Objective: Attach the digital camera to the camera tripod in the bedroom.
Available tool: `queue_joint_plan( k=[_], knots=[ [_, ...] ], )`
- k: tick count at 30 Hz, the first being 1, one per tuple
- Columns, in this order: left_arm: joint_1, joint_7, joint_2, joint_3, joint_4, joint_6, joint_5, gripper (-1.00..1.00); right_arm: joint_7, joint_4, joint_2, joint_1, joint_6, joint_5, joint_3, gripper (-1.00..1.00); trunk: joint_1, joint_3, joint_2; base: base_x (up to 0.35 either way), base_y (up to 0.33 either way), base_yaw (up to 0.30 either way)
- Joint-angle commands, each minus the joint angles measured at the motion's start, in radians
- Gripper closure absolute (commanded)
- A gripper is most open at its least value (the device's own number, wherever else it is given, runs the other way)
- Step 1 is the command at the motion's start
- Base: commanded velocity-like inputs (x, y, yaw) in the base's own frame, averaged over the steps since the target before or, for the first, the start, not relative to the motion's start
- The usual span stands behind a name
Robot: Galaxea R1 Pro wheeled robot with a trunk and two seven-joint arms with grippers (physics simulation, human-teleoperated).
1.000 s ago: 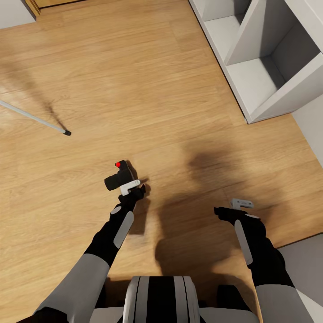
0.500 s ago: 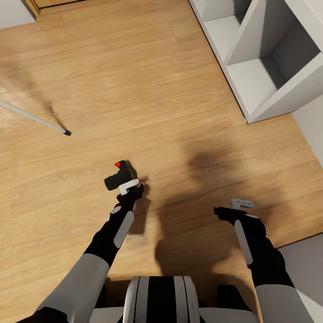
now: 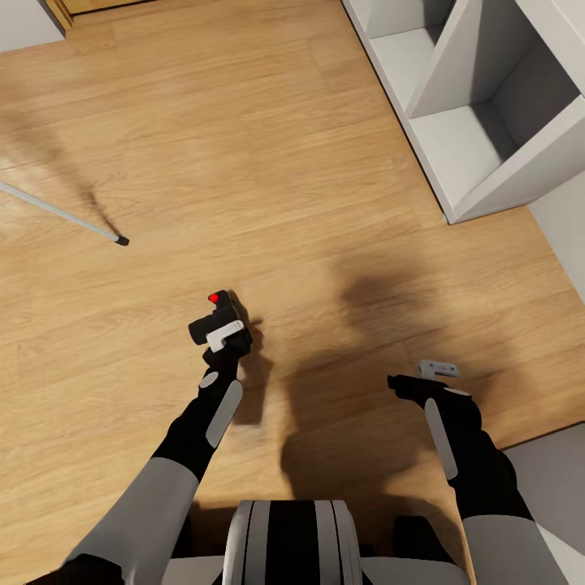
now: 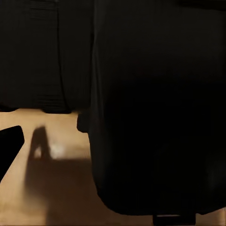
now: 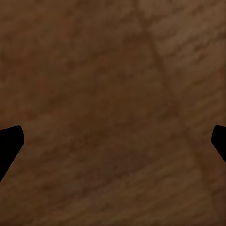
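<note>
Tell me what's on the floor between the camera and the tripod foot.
Nothing: in the head view, bare wood floor runs from the digital camera, at the left gripper, to the tripod leg's black foot.

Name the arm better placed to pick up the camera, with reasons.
Left. The left gripper is already at the digital camera on the floor, its body close before that wrist's lens. The right gripper hangs open, well aside.
</note>
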Motion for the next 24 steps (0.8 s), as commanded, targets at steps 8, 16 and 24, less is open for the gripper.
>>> queue_joint_plan(
  k=[8, 16, 24],
  knots=[
    [-0.014, 0.011, 0.000, -0.002, 0.000, -0.002, 0.010, -1.00, -0.008, -0.001, 0.000, 0.000, 0.004, -0.009, 0.001, -1.00, 0.000, 0.000, 0.000, 0.000, 0.000, 0.000],
    [-0.016, 0.012, 0.000, -0.002, -0.001, -0.003, 0.012, -1.00, -0.008, -0.001, 0.000, 0.000, 0.004, -0.009, 0.001, -1.00, 0.000, 0.000, 0.000, 0.000, 0.000, 0.000],
    [-0.017, 0.012, 0.000, -0.002, -0.001, -0.003, 0.013, 1.00, -0.008, -0.001, 0.000, 0.000, 0.004, -0.009, 0.001, -1.00, 0.000, 0.000, 0.000, 0.000, 0.000, 0.000]
  ],
)
